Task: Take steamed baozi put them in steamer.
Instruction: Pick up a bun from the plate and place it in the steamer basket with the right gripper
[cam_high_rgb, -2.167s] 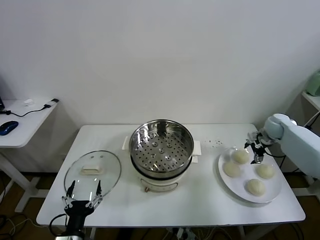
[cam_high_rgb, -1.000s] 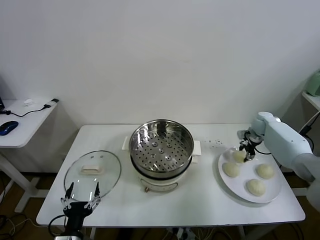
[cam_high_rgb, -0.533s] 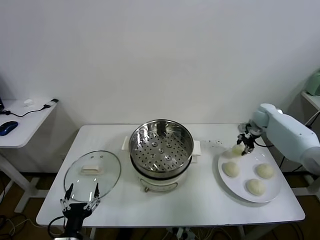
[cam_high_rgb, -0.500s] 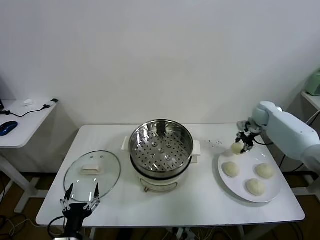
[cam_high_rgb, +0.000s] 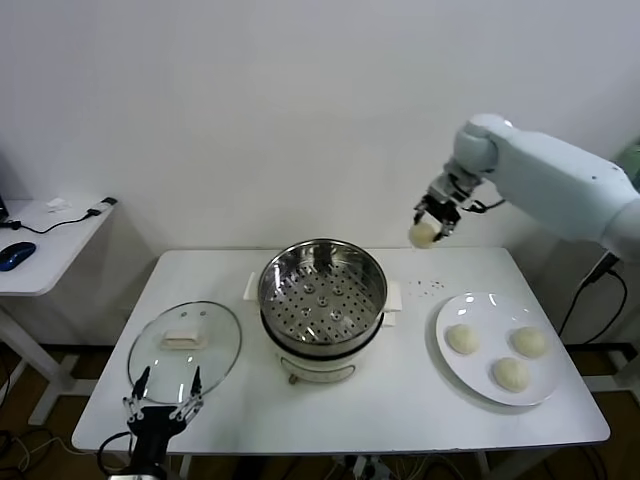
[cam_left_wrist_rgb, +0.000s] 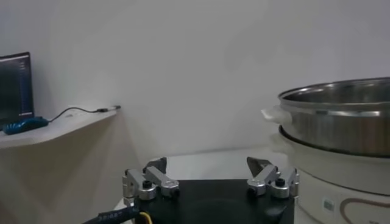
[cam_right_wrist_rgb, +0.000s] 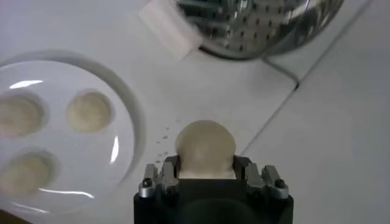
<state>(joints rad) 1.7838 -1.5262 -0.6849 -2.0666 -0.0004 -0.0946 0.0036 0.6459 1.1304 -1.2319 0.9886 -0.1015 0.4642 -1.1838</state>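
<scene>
we see only part of the right arm in the head view, its far end cut off at the picture's edge, and the rear of the held baozi (cam_right_wrist_rgb: 205, 148) is hidden behind the gripper body in the right wrist view. the steamer (cam_high_rgb: 323, 305) is cropped there too — just a slice of its perforated tray (cam_right_wrist_rgb: 259, 24) shows. the bun is round, so we cannot give it a long axis; its domed side faces toward the wrist, up away from the table (cam_high_rgb: 400, 400).

the right gripper (cam_high_rgb: 436, 216) is raised above the table, to the right of the steamer and behind the plate (cam_high_rgb: 545, 385), its jaws clamped on the baozi from two opposite sides. the bun sits squarely between them, bulging out past the fingertips (cam_right_wrist_rgb: 164, 169).

three more baozi (cam_high_rgb: 462, 338) lie on the white plate at the table's right, well apart from the steamer, whose tray is bare. the glass lid (cam_high_rgb: 186, 348) rests flat on the left.

the left gripper (cam_high_rgb: 160, 392) waits low at the table's front left edge, just beside the lid — jaws spread wide around nothing.
</scene>
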